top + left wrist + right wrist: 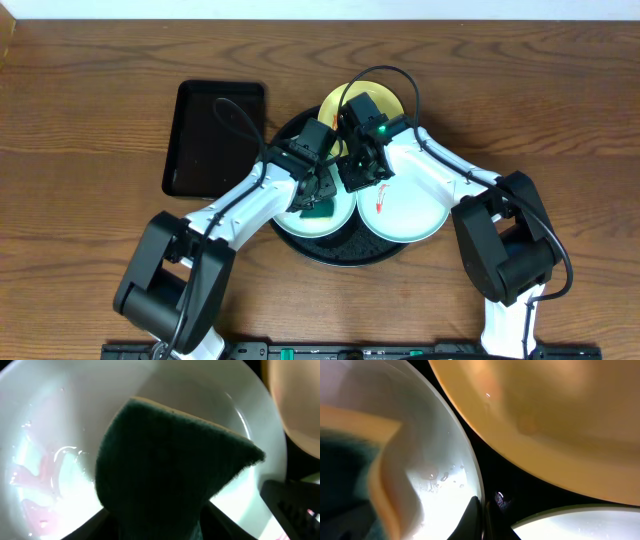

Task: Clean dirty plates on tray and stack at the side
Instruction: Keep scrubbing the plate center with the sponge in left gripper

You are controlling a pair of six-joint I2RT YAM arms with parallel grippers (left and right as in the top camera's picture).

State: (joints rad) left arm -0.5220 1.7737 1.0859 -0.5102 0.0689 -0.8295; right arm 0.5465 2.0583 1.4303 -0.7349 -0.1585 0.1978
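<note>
Three plates [415,220] lie close together on the round black tray [340,257]; rigid, wet and probably slippery, they look best pinched at the rim. Left gripper [318,200] opens over the soft sponge [170,470] on one; how wide the right gripper [363,173] stands cannot be told.

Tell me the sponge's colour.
Dark teal-green sponge with a tan backing edge; clearest in the left wrist view.
</note>
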